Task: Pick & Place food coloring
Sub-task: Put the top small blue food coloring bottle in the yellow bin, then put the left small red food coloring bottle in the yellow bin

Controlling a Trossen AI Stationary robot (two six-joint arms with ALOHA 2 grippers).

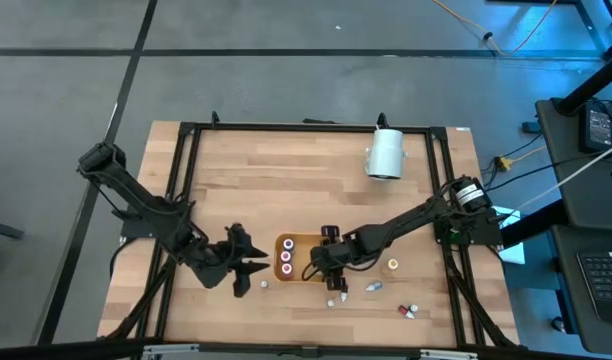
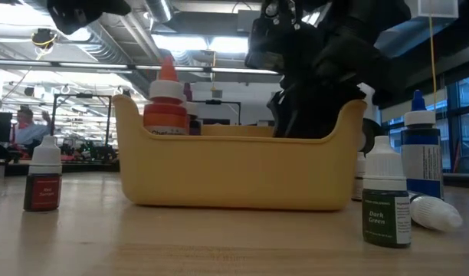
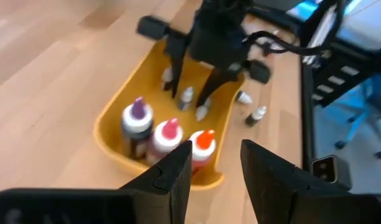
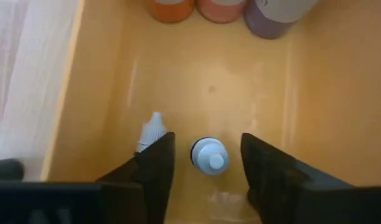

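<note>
Yellow tray (image 3: 112, 118), three capped bottles (image 3: 167, 135), three droppers (image 4: 209, 155) inside

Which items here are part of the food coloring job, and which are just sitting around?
Part of the job:
- three big bottles in the yellow tray
- small dropper between the open right fingers
- loose droppers on the table
- dark green bottle

Lying about:
- white cylinder
- left gripper, waiting open beside the tray

Right claw (image 4: 203, 162) pointing straight down, fingers spread, left claw (image 3: 215, 168) parted, hovering higher, angled forward
</note>
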